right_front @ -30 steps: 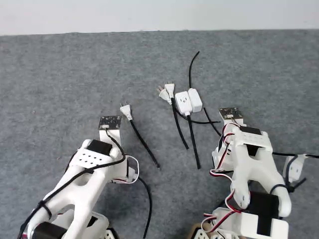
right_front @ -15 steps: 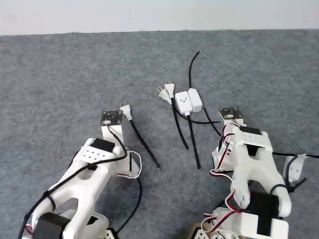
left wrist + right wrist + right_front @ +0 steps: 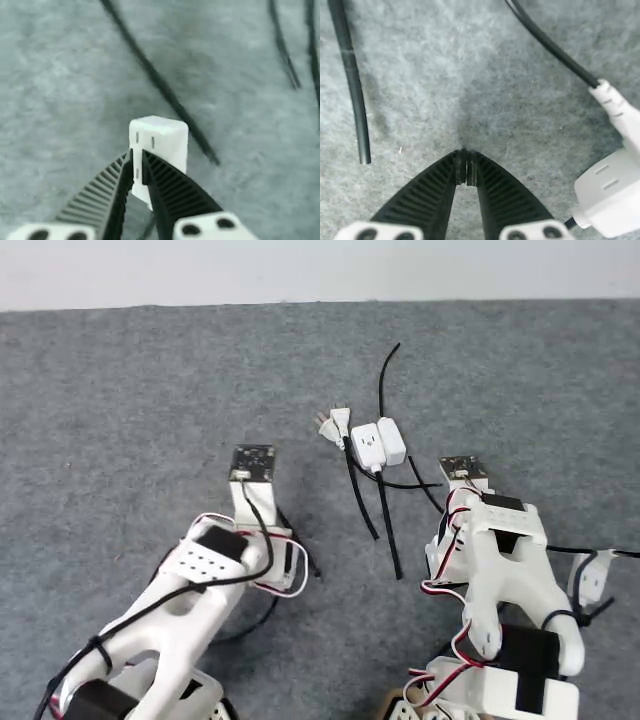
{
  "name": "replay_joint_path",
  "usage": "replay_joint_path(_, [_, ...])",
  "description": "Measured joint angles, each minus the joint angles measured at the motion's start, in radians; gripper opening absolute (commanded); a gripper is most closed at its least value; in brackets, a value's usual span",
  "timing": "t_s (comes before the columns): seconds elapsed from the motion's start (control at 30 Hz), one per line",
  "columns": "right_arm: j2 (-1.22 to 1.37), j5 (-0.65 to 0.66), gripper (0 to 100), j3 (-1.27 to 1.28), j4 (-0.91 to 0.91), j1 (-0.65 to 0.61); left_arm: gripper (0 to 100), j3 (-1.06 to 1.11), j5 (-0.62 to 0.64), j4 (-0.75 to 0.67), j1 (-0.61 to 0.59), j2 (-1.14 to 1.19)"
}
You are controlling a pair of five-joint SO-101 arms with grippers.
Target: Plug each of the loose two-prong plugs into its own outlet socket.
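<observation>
The left gripper [image 3: 137, 156] is showing its fingers drawn almost together, with only a thin slit between them. It is apparently pinching the near end of a white outlet socket [image 3: 159, 137], whose two-slot face is pointing back toward the wrist camera. The hold itself is partly hidden, so that grip is a judgement.

Beyond the socket a black cord [image 3: 165, 95] is running slantwise over the grey surface [image 3: 60, 75] and ending just beside the block. In the high view the left arm is hanging over that cord [image 3: 312, 566]. Its wrist is covering the spot where the cord's plug end would lie, so the plug cannot be placed exactly.

The step in hand is looking like bringing socket to plug. To do it well, the arm should be lowering the socket until the slots sit level with the prongs. It should be squaring the slot face to the cord's run and pushing along the cord, not across it. A loose plug on this nap will likely be sliding away unless braced.

The right gripper [image 3: 466, 167] is closed on nothing over bare surface, with a white block [image 3: 609, 200] beside it. It could be doing that bracing.

Farther off, two plugs [image 3: 332, 423] are lying unplugged just beside a pair of sockets [image 3: 378, 443].
</observation>
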Motion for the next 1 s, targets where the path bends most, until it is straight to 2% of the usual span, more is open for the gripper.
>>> replay_joint_path(0.33, [0.0,0.0,0.9,0.0,0.0,0.0,3,0.0,0.055,0.006,0.061,-0.003])
replay_joint_path(0.63, [0.0,0.0,0.9,0.0,0.0,0.0,3,0.058,0.055,0.003,0.184,-0.025])
replay_joint_path(0.77, [0.0,0.0,0.9,0.0,0.0,0.0,13,0.058,0.051,0.005,0.189,-0.025])
replay_joint_path(0.9, [0.0,0.0,0.9,0.0,-0.002,0.0,27,0.06,-0.044,0.008,0.19,-0.037])
replay_joint_path(1.0, [0.0,0.0,0.9,0.0,-0.002,0.0,30,0.063,-0.083,0.041,0.173,-0.034])
